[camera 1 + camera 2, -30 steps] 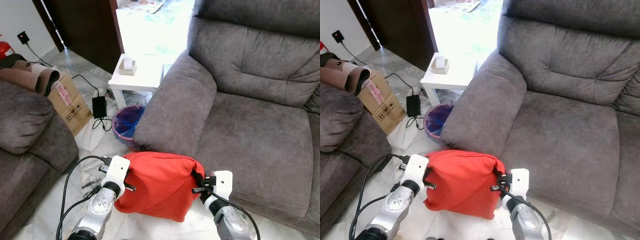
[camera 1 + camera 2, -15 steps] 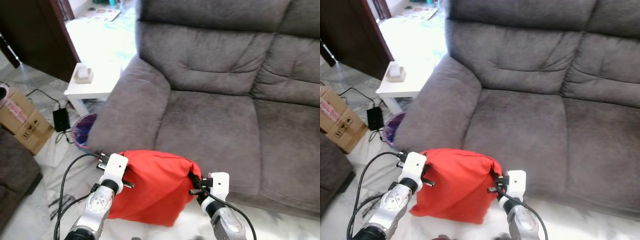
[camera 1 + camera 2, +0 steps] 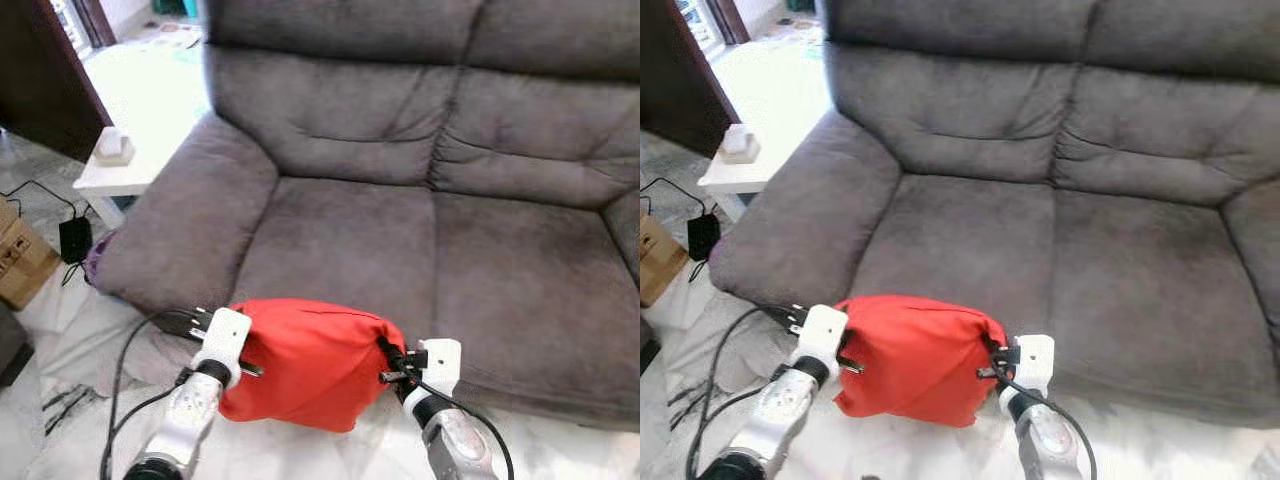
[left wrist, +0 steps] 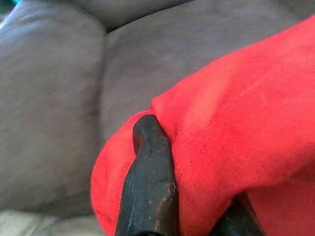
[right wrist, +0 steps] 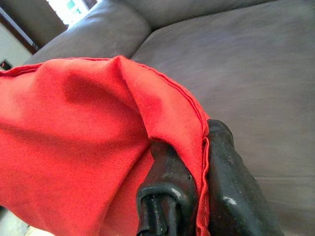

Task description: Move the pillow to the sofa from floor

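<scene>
A red pillow [image 3: 305, 365] hangs in the air between my two arms, just in front of the grey sofa's seat edge [image 3: 360, 255]. My left gripper [image 3: 250, 350] is shut on the pillow's left edge; in the left wrist view a black finger [image 4: 147, 177] presses into the red cloth [image 4: 236, 113]. My right gripper [image 3: 385, 362] is shut on the pillow's right corner; the right wrist view has red fabric [image 5: 74, 123] pinched between its fingers [image 5: 167, 191]. The pillow's lower edge sags below both grippers.
The sofa [image 3: 1060, 210] spans the view, with its left armrest [image 3: 170, 235] close to my left arm. A white side table [image 3: 115, 160] with a small box stands left of the armrest. A cardboard box [image 3: 20, 260] and cables lie on the marble floor.
The camera has swung right, bringing the sofa's seat and backrest in front of me. The pillow stays held between both grippers and now hangs before the left seat cushion instead of the armrest.
</scene>
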`<state>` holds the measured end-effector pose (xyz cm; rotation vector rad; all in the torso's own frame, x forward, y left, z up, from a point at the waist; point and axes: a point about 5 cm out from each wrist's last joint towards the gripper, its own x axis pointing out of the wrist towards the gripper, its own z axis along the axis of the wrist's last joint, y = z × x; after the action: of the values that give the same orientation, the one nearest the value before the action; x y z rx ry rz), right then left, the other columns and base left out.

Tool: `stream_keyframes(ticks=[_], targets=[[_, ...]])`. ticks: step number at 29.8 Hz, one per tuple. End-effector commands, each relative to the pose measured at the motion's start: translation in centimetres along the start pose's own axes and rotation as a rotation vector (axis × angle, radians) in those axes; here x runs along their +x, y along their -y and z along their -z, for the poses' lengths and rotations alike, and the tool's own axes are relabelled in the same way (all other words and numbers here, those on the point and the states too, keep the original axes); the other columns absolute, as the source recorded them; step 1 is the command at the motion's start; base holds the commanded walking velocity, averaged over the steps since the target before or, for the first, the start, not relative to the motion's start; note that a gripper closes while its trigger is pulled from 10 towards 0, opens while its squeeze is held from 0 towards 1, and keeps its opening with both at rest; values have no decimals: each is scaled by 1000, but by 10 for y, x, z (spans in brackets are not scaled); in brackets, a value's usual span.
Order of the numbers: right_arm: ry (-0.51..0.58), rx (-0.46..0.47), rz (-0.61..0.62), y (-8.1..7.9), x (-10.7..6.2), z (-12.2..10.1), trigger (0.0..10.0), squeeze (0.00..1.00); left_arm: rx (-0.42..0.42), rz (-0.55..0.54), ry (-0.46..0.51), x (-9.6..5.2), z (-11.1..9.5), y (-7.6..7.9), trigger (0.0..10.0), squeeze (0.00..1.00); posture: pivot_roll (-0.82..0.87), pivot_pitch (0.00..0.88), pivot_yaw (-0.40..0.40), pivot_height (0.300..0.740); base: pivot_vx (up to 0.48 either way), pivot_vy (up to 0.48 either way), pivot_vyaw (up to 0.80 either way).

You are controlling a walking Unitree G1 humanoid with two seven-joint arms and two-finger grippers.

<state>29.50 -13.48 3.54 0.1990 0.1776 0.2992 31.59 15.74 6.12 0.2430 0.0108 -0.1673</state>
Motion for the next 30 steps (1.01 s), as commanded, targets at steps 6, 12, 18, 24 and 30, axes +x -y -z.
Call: stream_keyframes(ticks=[6,12,18,24,30], targets=[[63,27,60,12,-6,-5,10000,0,-8,-13,59,1,-8,1,10000,0,23,211,47,740,0,-458,0],[71,17,75,15,-5,-8,10000,0,-14,-17,63,2,-9,0,10000,0,22,215,47,740,0,-457,0],[83,20,79,16,-5,-9,10000,0,-14,-16,64,2,-10,0,10000,0,20,218,49,740,0,-459,0],[92,20,85,17,-4,-12,10000,0,-11,-18,62,3,-10,-1,10000,0,24,220,49,740,0,-457,0],[105,26,96,18,-4,-13,10000,0,-23,-30,65,2,-11,-3,10000,0,22,217,50,740,0,-62,0]])
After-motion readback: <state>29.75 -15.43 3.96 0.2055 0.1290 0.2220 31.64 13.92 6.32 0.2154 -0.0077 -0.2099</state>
